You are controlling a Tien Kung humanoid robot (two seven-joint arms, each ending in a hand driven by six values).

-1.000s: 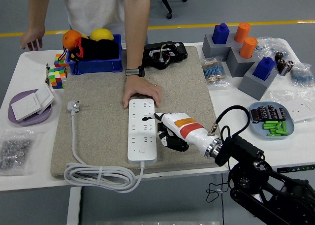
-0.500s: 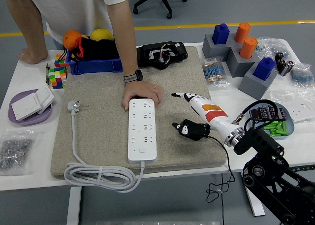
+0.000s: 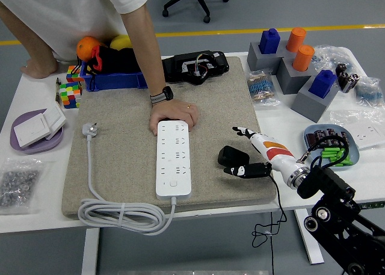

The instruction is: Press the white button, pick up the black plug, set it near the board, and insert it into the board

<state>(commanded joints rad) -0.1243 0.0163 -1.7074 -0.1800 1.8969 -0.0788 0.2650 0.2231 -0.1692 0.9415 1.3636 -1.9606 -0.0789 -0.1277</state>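
Black plug (image 3: pixel 229 155) is seen lying on the grey mat (image 3: pixel 120 160), right of the white power strip (image 3: pixel 174 158), touching the right hand (image 3: pixel 251 157), whose fingers are spread and empty. The strip is steadied by a person's hand (image 3: pixel 172 114). Fingers should be closed squarely around the plug body before lifting.

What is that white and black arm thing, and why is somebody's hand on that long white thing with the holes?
That arm belongs to a robot. The picture comes from a camera high on the robot, looking down over a white table. Its right hand reaches in from the right, fingers spread, holding nothing. The black plug lies on the grey mat just beside it. The long white thing is a power strip, a board with sockets for plugs. A person across the table rests a hand on its far end, probably to keep it steady. The robot's left hand is out of the picture.
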